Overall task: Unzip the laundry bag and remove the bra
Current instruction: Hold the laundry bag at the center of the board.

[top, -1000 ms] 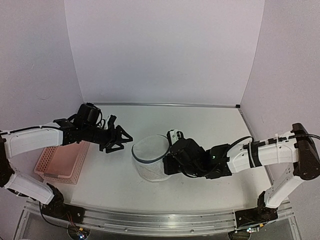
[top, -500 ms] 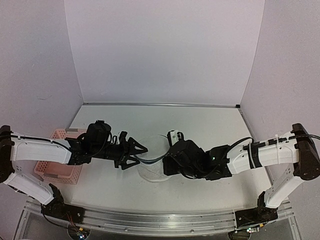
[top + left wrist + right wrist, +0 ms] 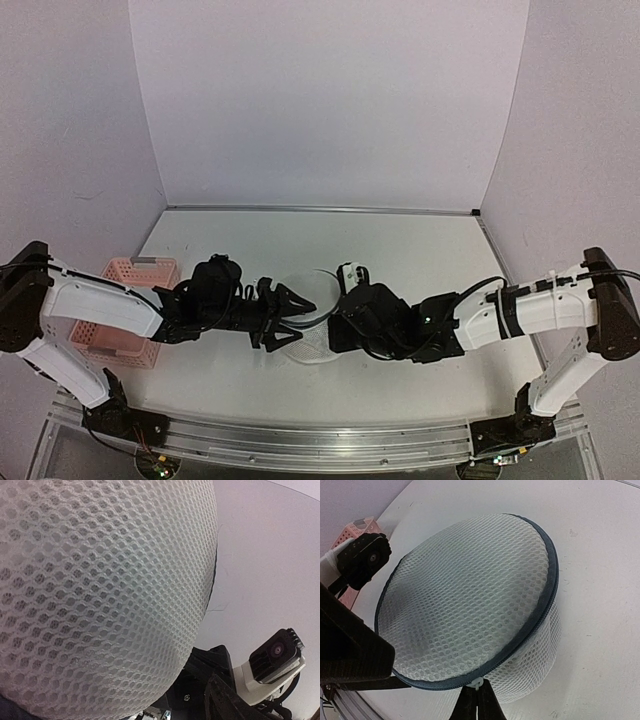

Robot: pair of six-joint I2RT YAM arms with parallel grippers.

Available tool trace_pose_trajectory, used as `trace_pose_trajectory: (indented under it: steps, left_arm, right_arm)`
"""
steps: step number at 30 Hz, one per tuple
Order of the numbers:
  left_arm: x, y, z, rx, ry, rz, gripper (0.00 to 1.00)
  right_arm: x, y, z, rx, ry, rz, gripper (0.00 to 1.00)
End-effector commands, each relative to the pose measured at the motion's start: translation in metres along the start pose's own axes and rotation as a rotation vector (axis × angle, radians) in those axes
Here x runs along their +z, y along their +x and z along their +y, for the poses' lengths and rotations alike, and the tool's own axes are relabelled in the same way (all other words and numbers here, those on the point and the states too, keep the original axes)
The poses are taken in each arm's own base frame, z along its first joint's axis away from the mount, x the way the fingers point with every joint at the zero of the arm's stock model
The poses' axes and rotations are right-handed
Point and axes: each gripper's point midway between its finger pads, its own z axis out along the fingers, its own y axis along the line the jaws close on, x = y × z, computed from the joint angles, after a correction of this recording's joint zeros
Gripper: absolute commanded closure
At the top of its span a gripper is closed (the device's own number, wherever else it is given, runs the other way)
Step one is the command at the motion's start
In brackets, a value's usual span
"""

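Note:
The laundry bag [image 3: 318,297] is a short white mesh cylinder with a blue-grey zip rim, standing mid-table between both arms. Its round lid [image 3: 465,595] fills the right wrist view. My right gripper [image 3: 478,696] is shut on the small white zip pull [image 3: 477,683] at the lid's near edge, and in the top view it [image 3: 336,323] sits against the bag's right side. My left gripper [image 3: 298,318] is open, its fingers spread at the bag's left side. In the left wrist view the mesh [image 3: 100,595] lies right against the lens. The bra is hidden.
A pink lattice basket [image 3: 118,312] stands at the left, behind the left arm; its corner [image 3: 356,530] shows in the right wrist view. The right arm's wrist camera [image 3: 277,652] is close beside the bag. White walls enclose the back and both sides.
My left arm has swung right from above the pink basket and lowered to the bag's left side, jaws opening a little wider. The right gripper has stayed put on the zip pull.

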Motion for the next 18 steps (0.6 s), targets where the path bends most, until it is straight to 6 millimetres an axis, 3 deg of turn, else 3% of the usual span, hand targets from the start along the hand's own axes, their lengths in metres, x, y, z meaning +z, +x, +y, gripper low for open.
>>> trace_pose_trajectory:
  steps: [1,10,18]
  left_arm:
    - [0.003,-0.011,-0.013,-0.033,0.069,-0.06,0.31]
    - [0.01,-0.022,0.0,-0.093,0.078,-0.108,0.54]
    - [0.012,-0.02,-0.001,-0.069,0.081,-0.082,0.98]
  right_arm:
    - [-0.014,-0.018,0.012,0.042,-0.046,-0.068,1.0]
    - [-0.021,-0.015,0.019,0.05,-0.067,-0.078,1.0]
    - [-0.026,-0.009,0.017,0.038,-0.072,-0.073,1.0]
